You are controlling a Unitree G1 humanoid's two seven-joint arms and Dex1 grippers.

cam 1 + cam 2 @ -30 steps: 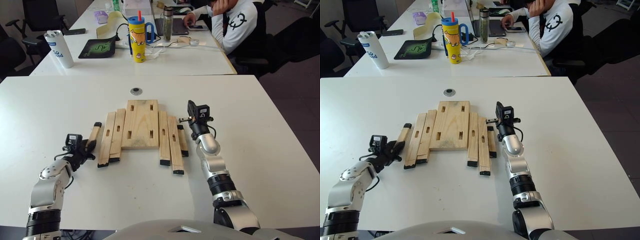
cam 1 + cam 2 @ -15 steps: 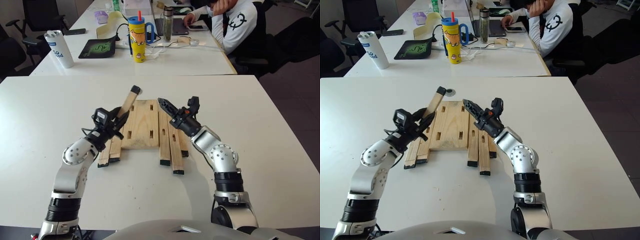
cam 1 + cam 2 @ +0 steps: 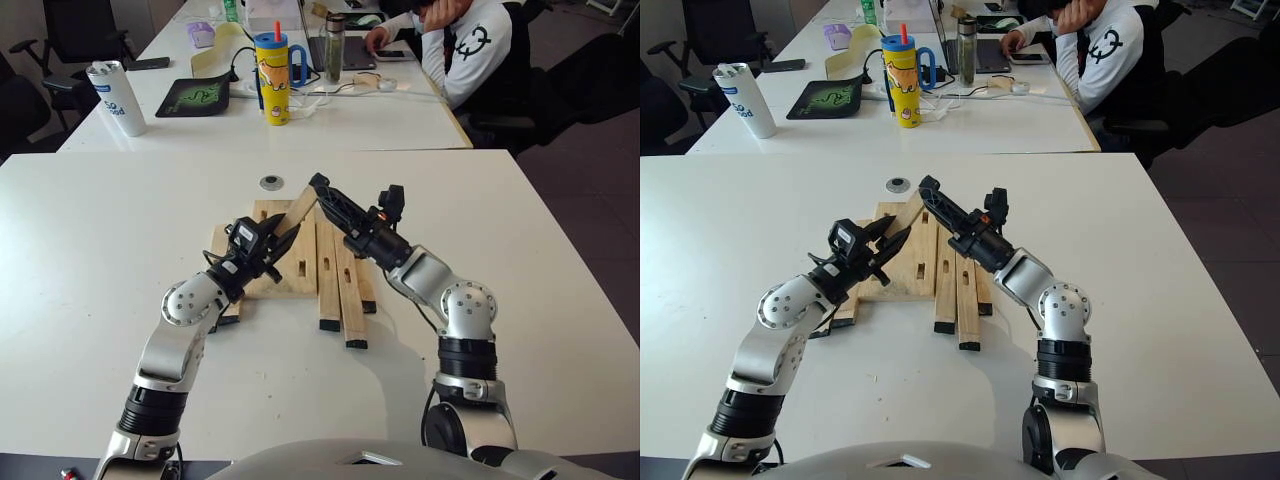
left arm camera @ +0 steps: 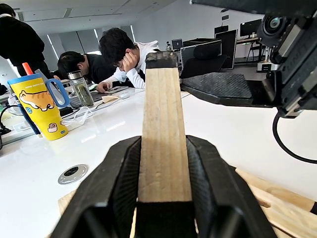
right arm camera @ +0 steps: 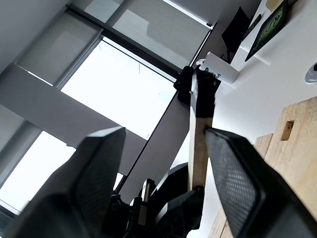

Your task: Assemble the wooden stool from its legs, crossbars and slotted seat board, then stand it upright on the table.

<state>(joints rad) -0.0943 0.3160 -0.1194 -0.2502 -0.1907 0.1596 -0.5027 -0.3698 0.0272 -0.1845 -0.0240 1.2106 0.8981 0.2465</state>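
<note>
Jaws: left tight on wooden crossbar, right wide apart around its upper end.

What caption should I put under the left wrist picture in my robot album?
Left gripper clamps a black-tipped wooden bar above the white table, yellow cup behind.

Bright even light; soft shadows on table; window glare.

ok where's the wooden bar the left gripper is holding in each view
Left eye: wooden bar at centre, slanting upward.
Right eye: wooden bar left of centre.
Left wrist: wooden bar upright mid-picture.
Right wrist: wooden bar mid-picture, dark-capped.
Shared landmark: round table grommet.
</note>
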